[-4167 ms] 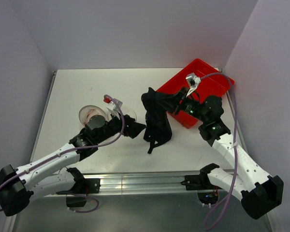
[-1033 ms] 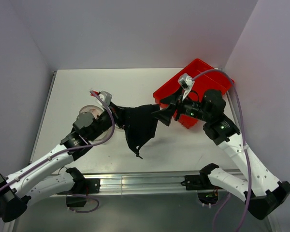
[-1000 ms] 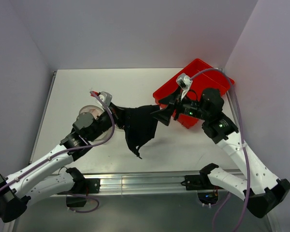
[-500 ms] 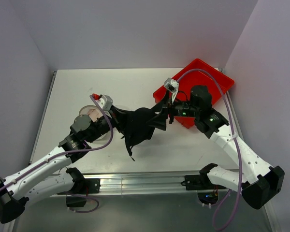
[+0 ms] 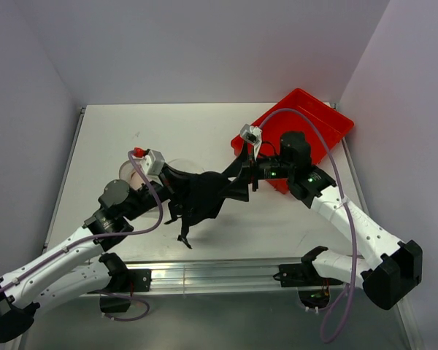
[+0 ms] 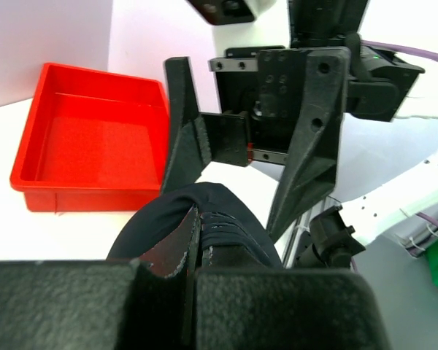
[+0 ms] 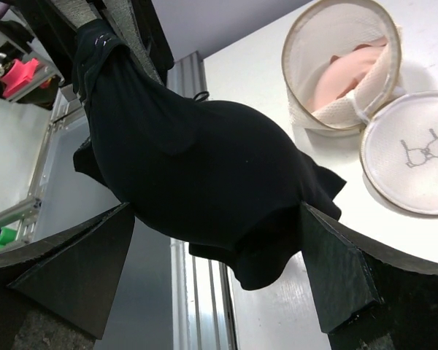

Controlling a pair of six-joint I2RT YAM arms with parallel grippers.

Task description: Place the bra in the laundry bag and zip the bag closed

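My left gripper [image 5: 177, 188] is shut on one end of the black bra [image 5: 204, 197], which hangs above the table's middle with a strap dangling. In the left wrist view the fabric [image 6: 204, 211] is pinched between the pads of that gripper [image 6: 192, 270]. My right gripper [image 5: 232, 181] is open, its fingers straddling the bra's other end without touching; the bra [image 7: 197, 160] fills the gap of that gripper [image 7: 217, 219]. The laundry bag [image 7: 343, 65] stands open with something pink inside, its round lid [image 7: 416, 157] lying flat beside it. In the top view the bag [image 5: 128, 169] is partly hidden behind my left arm.
The red tray [image 5: 317, 120] sits at the back right corner, behind my right arm, and looks empty in the left wrist view [image 6: 87, 146]. The table's metal front rail [image 5: 212, 273] runs just below the hanging bra.
My right gripper has moved toward the front and now straddles the bra's free end. My left gripper has closed on the bra and risen.
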